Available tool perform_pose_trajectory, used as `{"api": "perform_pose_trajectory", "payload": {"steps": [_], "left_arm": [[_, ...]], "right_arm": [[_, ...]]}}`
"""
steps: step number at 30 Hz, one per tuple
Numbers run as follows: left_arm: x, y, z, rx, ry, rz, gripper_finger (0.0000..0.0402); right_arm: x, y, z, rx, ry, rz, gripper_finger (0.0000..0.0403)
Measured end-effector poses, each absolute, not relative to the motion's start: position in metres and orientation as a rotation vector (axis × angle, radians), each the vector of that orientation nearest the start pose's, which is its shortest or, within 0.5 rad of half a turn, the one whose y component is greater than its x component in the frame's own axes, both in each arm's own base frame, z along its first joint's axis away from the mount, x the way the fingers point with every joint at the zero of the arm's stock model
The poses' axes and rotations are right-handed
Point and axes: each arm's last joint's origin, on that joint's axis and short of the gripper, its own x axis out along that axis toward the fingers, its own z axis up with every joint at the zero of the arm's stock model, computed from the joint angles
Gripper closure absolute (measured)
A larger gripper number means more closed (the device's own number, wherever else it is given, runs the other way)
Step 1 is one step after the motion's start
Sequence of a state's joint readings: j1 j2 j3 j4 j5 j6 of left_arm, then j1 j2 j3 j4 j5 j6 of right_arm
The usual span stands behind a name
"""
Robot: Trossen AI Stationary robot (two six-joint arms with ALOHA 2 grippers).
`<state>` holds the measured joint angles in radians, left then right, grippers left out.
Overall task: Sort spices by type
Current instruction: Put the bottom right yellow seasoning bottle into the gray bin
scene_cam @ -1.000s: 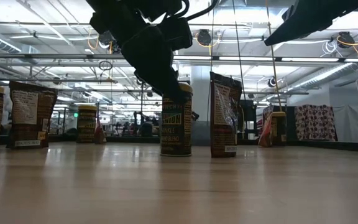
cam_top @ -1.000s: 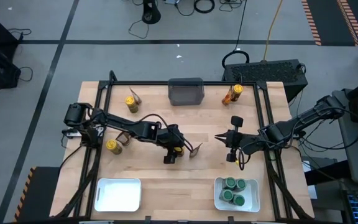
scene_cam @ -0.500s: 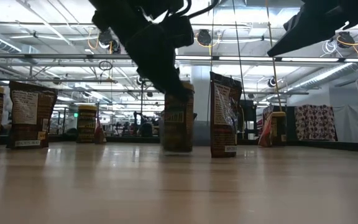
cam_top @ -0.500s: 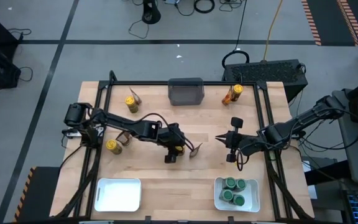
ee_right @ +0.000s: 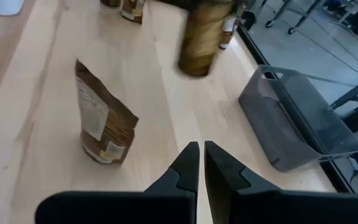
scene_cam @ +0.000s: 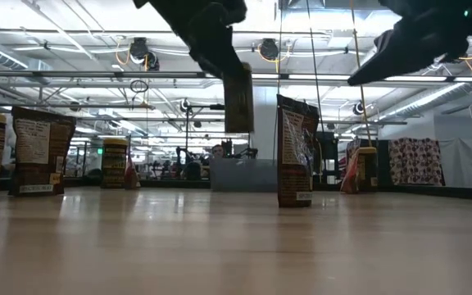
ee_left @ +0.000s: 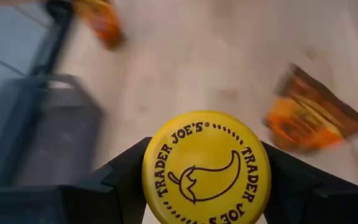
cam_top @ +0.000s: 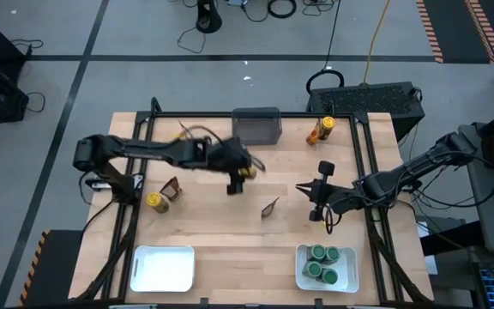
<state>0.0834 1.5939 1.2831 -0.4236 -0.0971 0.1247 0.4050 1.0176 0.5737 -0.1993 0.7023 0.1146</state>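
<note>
My left gripper (cam_top: 240, 176) is shut on a yellow-lidded spice jar (ee_left: 207, 168), which hangs in the air (scene_cam: 238, 98) near the dark grey bin (cam_top: 256, 125). A brown-orange packet (cam_top: 270, 207) stands on its bottom edge at mid-table; the right wrist view shows this packet (ee_right: 101, 121) too. Just to its right my right gripper (cam_top: 303, 190) hovers shut and empty. Another yellow-lidded jar (cam_top: 154, 201) stands with a packet (cam_top: 172, 187) at the left. Several green-lidded jars (cam_top: 325, 264) sit in the white tray (cam_top: 354, 279) at the near right. My left gripper pinches the jar at its top, one finger (ee_left: 126, 177) on each side of the yellow lid's rim (ee_left: 151, 165). The fingers come slanting down from the table's left. The jar hangs about upright below them, lifted clear of the table.
An empty white tray (cam_top: 163, 268) lies at the near left. A yellow-lidded jar (cam_top: 181, 137) stands at the far left, partly under my left arm. An orange jar and packet (cam_top: 320, 129) stand at the far right. Bare wood lies between the two trays.
My left gripper has lifted the yellow-lidded jar off the table beside the packet and carried it up and toward the far edge, close to the grey bin. The packet has stayed where it was. My right gripper has sunk a little.
</note>
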Motion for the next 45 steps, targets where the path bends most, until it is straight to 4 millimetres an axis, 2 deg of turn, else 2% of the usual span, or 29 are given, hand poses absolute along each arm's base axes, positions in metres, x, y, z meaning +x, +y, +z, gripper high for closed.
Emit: {"api": "perform_pose_trajectory", "payload": {"steps": [3, 6, 9, 12, 17, 25, 31, 38, 45], "left_arm": [[0.339, 0.061, 0.299, 0.123, 0.691, 0.219, 0.0165], [0.332, 0.101, 0.304, 0.074, 0.64, 0.348, 0.0165], [0.329, 0.14, 0.303, 0.005, 0.566, 0.42, 0.0164], [0.324, 0.172, 0.292, -0.081, 0.563, 0.454, 0.0164], [0.329, 0.21, 0.295, -0.151, 0.538, 0.469, 0.0164], [0.357, 0.251, 0.268, -0.212, 0.662, 0.489, 0.0164], [0.364, 0.266, 0.228, -0.271, 0.803, 0.499, 0.0164], [0.362, 0.278, 0.209, -0.284, 0.843, 0.547, 0.0164], [0.359, 0.284, 0.207, -0.299, 0.835, 0.569, 0.0164]], "right_arm": [[0.192, 0.059, 0.221, -0.217, 0.527, -0.329, 0.0397], [0.193, 0.058, 0.222, -0.204, 0.512, -0.339, 0.0397], [0.196, 0.058, 0.226, -0.2, 0.477, -0.338, 0.0397], [0.197, 0.057, 0.228, -0.2, 0.459, -0.34, 0.0397], [0.199, 0.055, 0.229, -0.195, 0.446, -0.349, 0.0397], [0.199, 0.053, 0.229, -0.18, 0.446, -0.36, 0.0397], [0.199, 0.053, 0.228, -0.182, 0.452, -0.358, 0.0397], [0.199, 0.054, 0.228, -0.179, 0.457, -0.334, 0.0397], [0.199, 0.054, 0.228, -0.174, 0.455, -0.335, 0.0397]]}}
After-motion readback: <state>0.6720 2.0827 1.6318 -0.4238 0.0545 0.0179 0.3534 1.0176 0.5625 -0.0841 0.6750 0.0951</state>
